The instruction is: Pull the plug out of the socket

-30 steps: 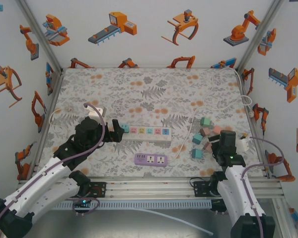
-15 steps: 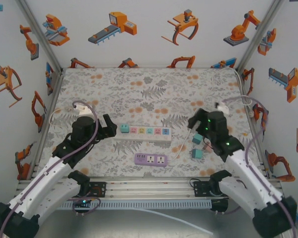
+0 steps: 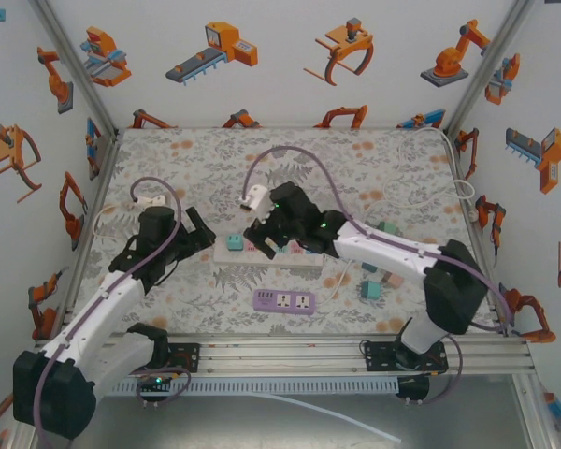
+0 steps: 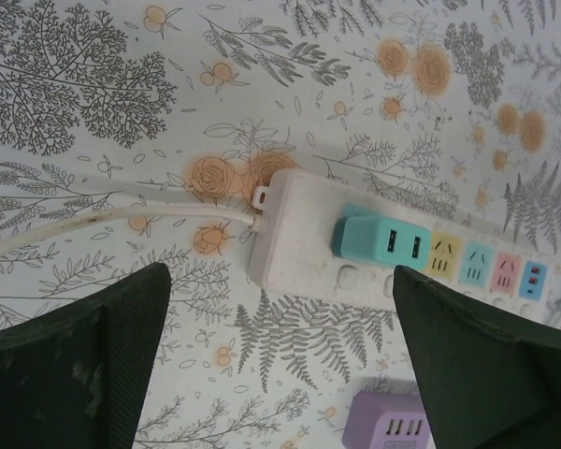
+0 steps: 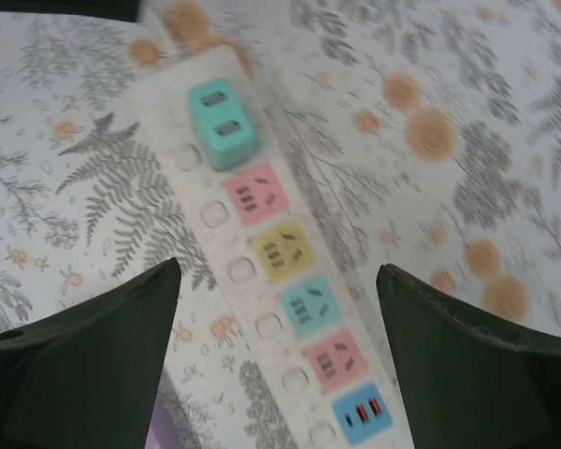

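Right arm is noted as having swung across from the far right of the table within the last second. The right gripper point(image 3: 262, 236) is now placed over the long white plastic power strip point(image 3: 304, 251), just beside the small teal block-shaped plug point(image 3: 235, 242).

In the right wrist view, the plug point(image 5: 222, 123) is seen seated in the end socket of the strip point(image 5: 159, 103). It lies ahead of the jaws, not between them. The jaws are held well apart, with nothing gripped.

The left gripper point(image 3: 198, 234) has been drawn back a little from the strip's cabled end. Its jaws are spread wide and empty, with the plug point(image 4: 379, 246) in view between them but farther off.

The pull is judged not yet begun. A short advance toward the plug is still needed by either gripper.

A purple rectangular socket adapter point(image 3: 283, 301) lies near the strip on its near side. A scatter of pastel blocks point(image 3: 371, 289) sits well to the right. The white cord point(image 4: 122, 217) trails left. Crowding between the two grippers at the plug is considered the chief risk. The strip may also be lifted if it is not held down.
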Motion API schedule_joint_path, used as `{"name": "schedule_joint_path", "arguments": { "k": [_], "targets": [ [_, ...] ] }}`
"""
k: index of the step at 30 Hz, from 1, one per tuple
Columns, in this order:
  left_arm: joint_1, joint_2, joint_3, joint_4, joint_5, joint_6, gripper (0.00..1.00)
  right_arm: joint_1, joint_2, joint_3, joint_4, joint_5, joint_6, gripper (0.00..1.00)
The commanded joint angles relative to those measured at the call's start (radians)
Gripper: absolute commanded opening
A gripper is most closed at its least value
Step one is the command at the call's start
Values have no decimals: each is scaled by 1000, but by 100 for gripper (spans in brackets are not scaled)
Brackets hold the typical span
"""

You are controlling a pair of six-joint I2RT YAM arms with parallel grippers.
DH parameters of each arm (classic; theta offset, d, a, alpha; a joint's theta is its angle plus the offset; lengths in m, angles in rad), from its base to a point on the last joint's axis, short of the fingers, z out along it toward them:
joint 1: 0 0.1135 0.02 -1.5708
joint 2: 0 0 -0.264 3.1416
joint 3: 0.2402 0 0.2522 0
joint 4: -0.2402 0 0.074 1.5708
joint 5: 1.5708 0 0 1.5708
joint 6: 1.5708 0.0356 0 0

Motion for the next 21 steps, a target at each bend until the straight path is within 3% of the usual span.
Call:
{"name": "schedule_joint_path", "arguments": {
  "k": [1,8,21],
  "targets": [
    [44,36,1,74,116,-53,86,8,102,85,50,-150,-142,75],
    [74,92,-6,103,152,-52,65,7,298,221,68,-237,-190,69],
    [80,185,-16,160,216,-29,55,5,386,258,95,-315,-198,51]
  ]
}}
